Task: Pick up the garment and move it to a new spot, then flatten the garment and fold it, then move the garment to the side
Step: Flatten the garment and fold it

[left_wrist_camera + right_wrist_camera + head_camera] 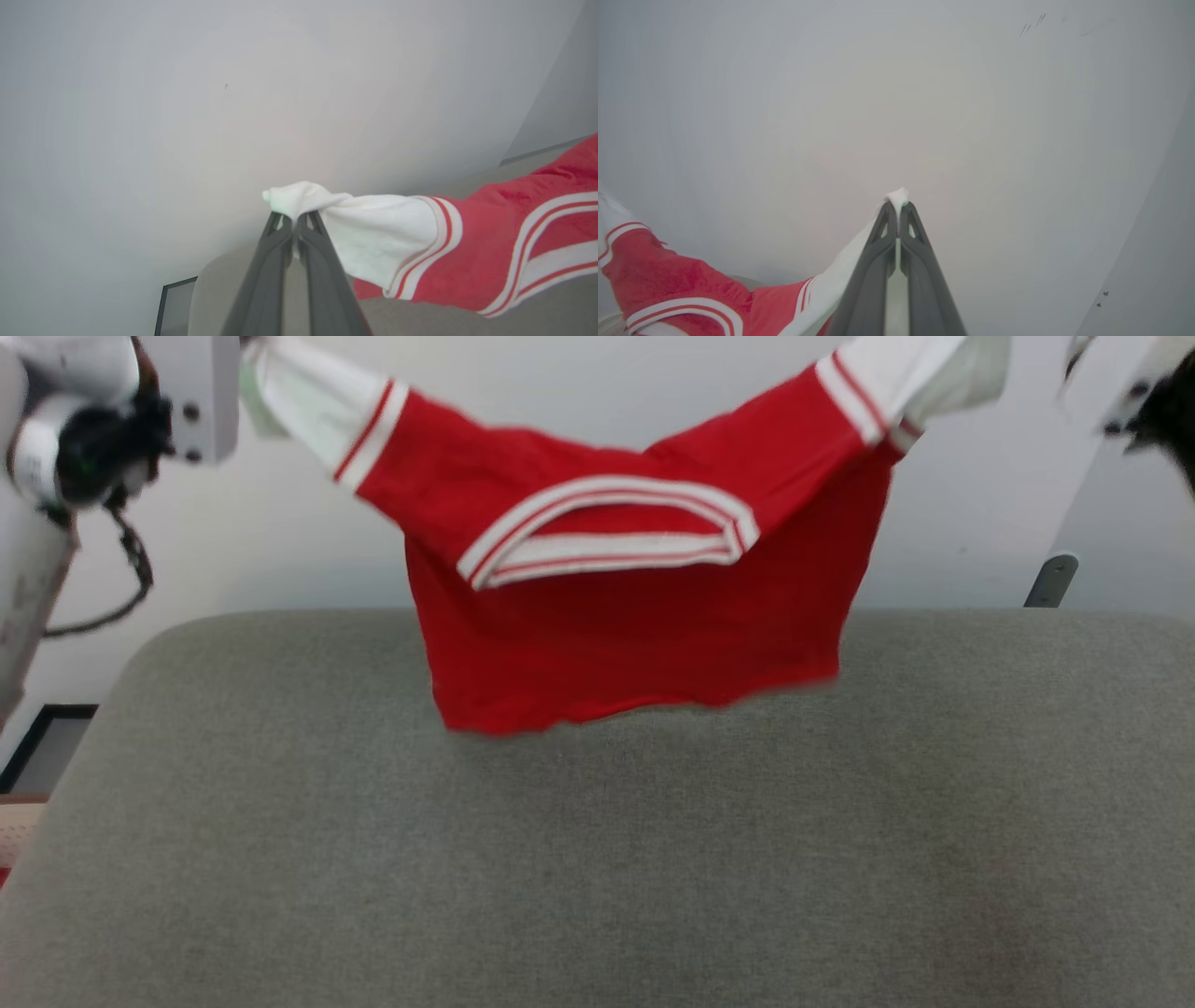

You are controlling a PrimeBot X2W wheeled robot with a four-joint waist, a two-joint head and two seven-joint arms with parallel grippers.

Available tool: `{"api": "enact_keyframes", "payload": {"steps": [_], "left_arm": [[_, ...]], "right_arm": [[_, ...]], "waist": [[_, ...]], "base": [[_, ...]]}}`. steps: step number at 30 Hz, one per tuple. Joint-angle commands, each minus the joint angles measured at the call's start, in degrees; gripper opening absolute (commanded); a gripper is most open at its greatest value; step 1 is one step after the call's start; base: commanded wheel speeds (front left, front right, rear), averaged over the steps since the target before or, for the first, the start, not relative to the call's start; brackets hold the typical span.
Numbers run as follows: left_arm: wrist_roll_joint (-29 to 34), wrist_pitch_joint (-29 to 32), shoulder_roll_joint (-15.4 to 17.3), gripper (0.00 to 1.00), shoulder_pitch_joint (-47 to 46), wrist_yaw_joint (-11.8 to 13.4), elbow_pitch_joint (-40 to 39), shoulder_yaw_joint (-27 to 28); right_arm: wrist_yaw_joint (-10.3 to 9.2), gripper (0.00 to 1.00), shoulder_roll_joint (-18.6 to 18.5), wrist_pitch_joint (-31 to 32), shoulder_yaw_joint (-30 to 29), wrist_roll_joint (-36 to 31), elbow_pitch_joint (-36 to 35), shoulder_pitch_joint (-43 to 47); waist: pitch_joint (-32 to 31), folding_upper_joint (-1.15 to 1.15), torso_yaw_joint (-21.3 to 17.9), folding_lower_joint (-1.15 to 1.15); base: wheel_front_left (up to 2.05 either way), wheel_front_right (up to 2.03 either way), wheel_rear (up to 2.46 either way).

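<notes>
The red-and-white garment [635,616] hangs across the upper centre of the frame, hem low over the grey surface [597,859]. The left pincer [294,224] and right pincer [898,210] each clamp a white sleeve tip. Its long axis runs left to right, collar facing the camera, hem downward. The move to a new spot appears under way; the next step likely calls for lowering it flat.

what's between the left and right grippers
The garment spans that stretch, one white sleeve pinched by the left gripper, the other by the right gripper; the head view shows it sagging.
</notes>
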Motion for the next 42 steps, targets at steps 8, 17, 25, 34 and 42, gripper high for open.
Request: {"api": "enact_keyframes", "payload": {"steps": [8,17,25,34,42], "left_arm": [[1.8,-4.9,-3.2,0.00,-7.7,-2.6,8.0,0.4],[2.4,-8.4,-5.2,0.00,-12.5,-4.1,12.1,0.4],[6.4,-21.7,-9.2,0.00,-22.8,-1.5,15.8,2.0],[5.8,-39.1,-14.1,0.00,-29.5,-3.0,20.7,5.8],[3.1,-43.6,-16.6,0.00,-23.1,-5.0,27.1,5.1]], "right_arm": [[-0.05,0.00,-1.7,-6.3,3.2,-0.6,8.5,-9.2],[-0.04,0.00,-3.0,-10.7,2.7,-0.9,14.8,-15.9],[-0.05,0.00,-3.4,-29.9,1.0,-13.8,21.9,-27.9],[-0.05,0.00,-2.8,-42.3,-2.1,-29.2,29.0,-36.7],[-0.05,0.00,-2.1,-42.7,-0.7,-29.5,30.0,-29.4]], "waist": [[1.4,0.00,-0.1,0.00],[12.3,0.00,0.3,0.00],[27.3,0.00,0.9,0.00],[39.1,0.00,3.7,0.00],[40.1,0.00,5.3,0.00]], "base": [[0.00,0.00,0.00],[0.00,0.00,0.00],[0.00,0.00,0.00],[0.00,0.00,0.00],[0.00,0.00,0.00]]}}
